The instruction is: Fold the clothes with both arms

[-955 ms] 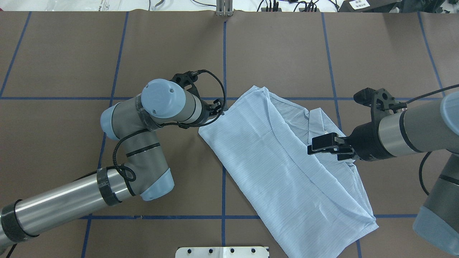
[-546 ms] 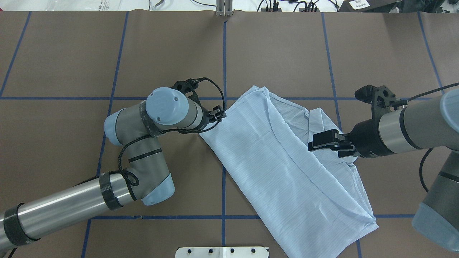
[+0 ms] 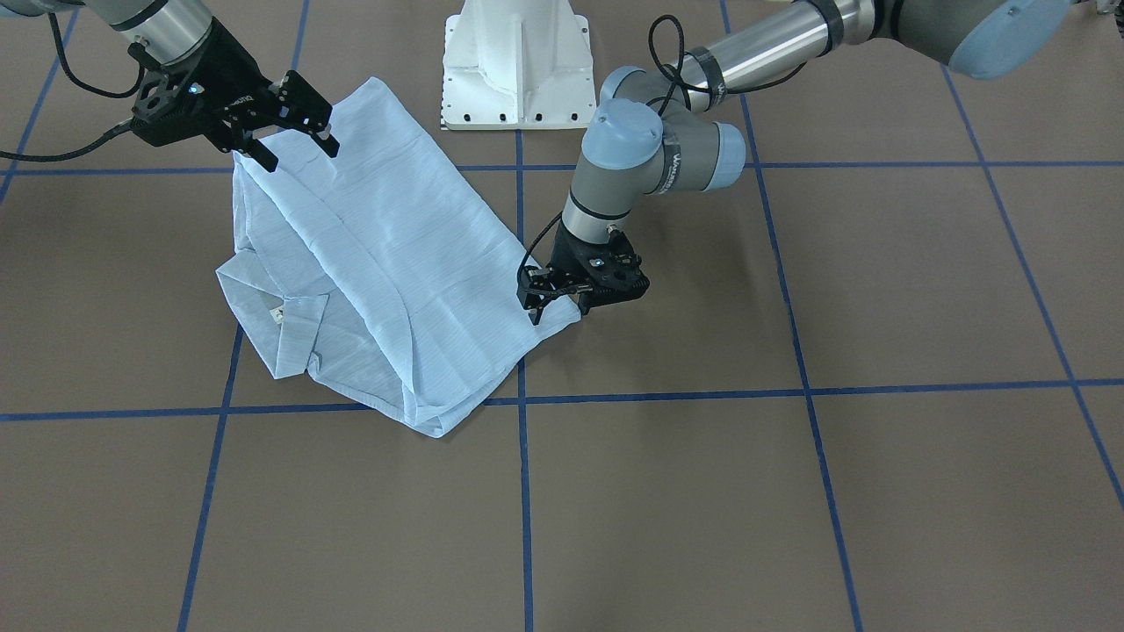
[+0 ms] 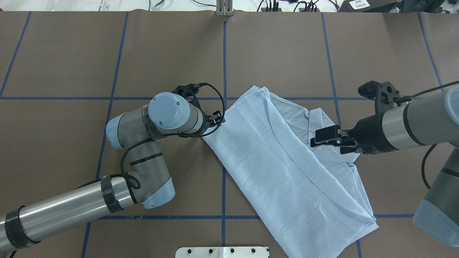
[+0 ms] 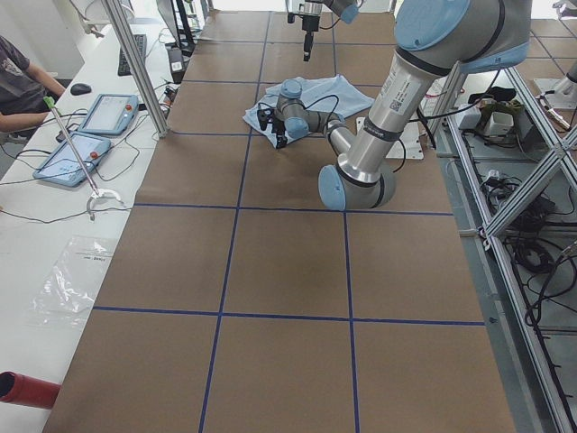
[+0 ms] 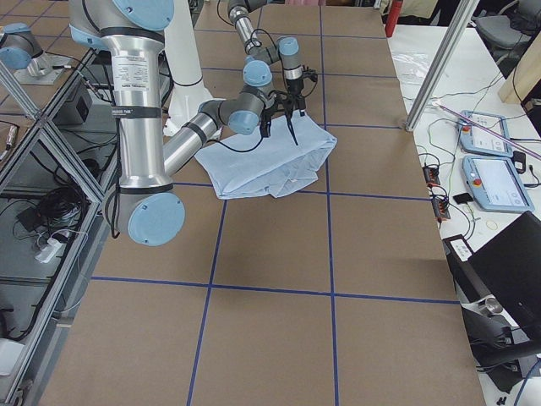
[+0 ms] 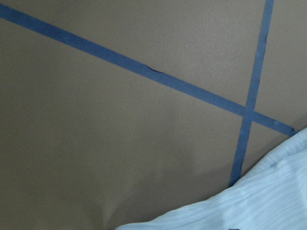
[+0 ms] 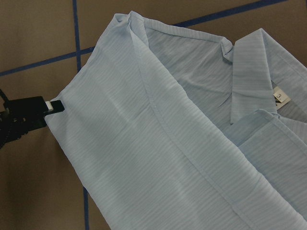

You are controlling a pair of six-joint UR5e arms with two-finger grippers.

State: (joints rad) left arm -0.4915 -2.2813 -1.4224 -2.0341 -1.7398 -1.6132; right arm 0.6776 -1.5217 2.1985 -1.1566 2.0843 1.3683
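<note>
Left gripper (image 3: pixel 559 312) is nearest, jaws parted astride the shirt's (image 4: pixel 287 172) corner. The shirt runs diagonally towards the right gripper (image 3: pixel 301 156), spread and empty.

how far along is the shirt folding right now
Done: the shirt is folded crosswise, the hem end laid up towards the collar, collar exposed. In hand: the left hand sits at one corner, fingers apart around the edge; the right hand hovers open over the other side. Left: further folds; it lies as a long strip.
</note>
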